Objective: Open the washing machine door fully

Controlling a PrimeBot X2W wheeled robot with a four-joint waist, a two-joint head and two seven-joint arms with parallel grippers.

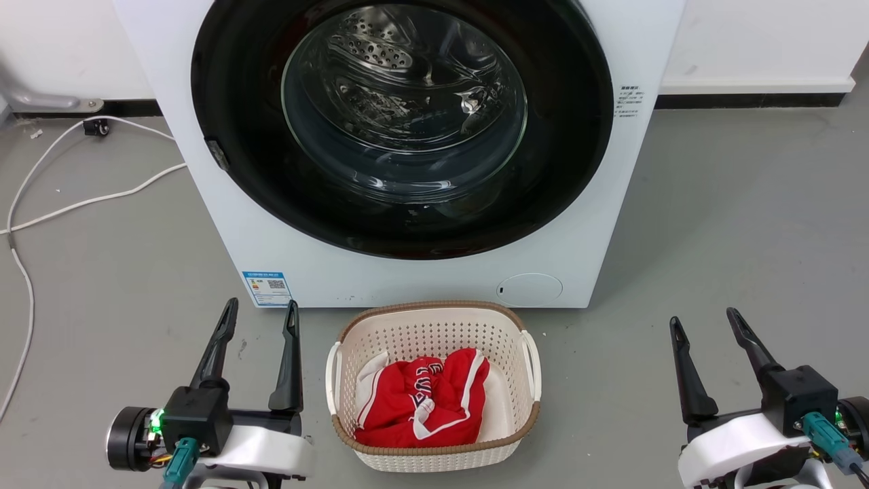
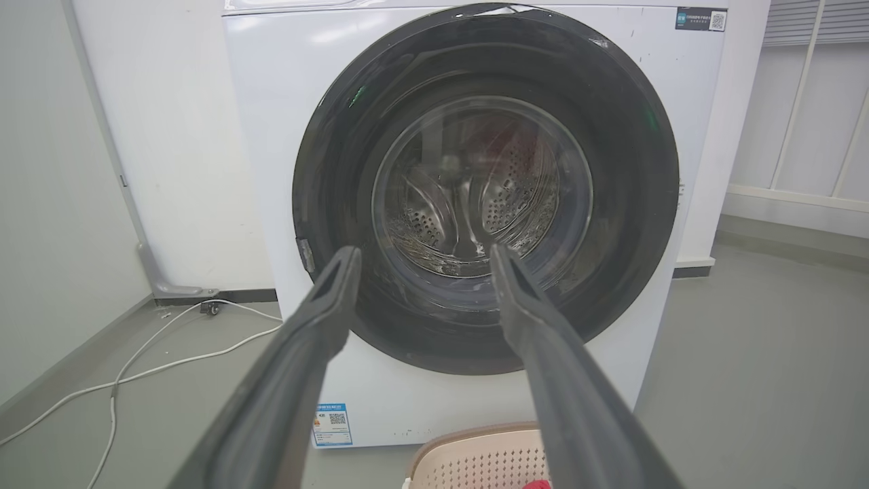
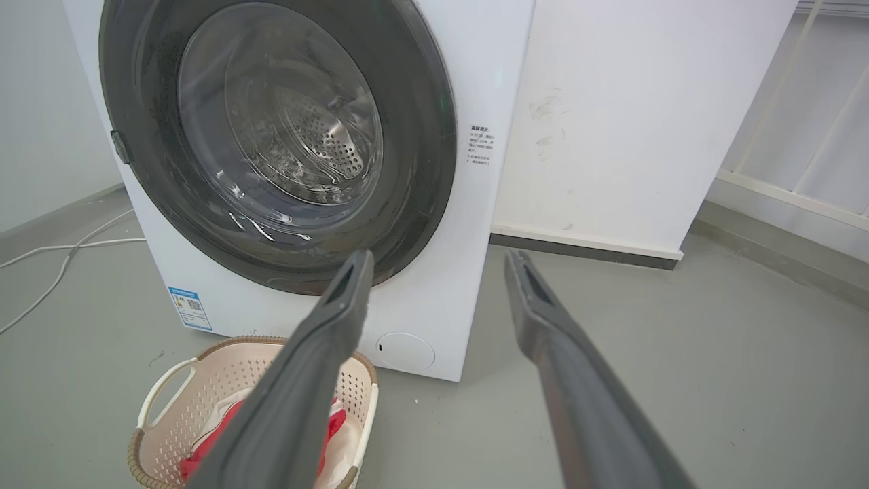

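Well above the floor (image 1: pixel 747 238), both pairs of jaws gape empty, and the washing machine door (image 1: pixel 237 102) is shut.
The left jaws and the right jaws each stand spread wide, gripping nothing, fingers aimed at the washing machine (image 1: pixel 407 278). Between them, just before the machine, sits a cream perforated laundry basket (image 1: pixel 434 333) holding a red garment (image 1: pixel 421 401). The door lies flat against the white front, with the steel drum (image 1: pixel 380 47) visible through its glass. A white cable (image 1: pixel 88 200) trails at the left.

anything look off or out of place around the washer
Nothing spilled or broken. The only loose thing is a white cable trailing across the floor left of the washing machine. The laundry basket stands upright.
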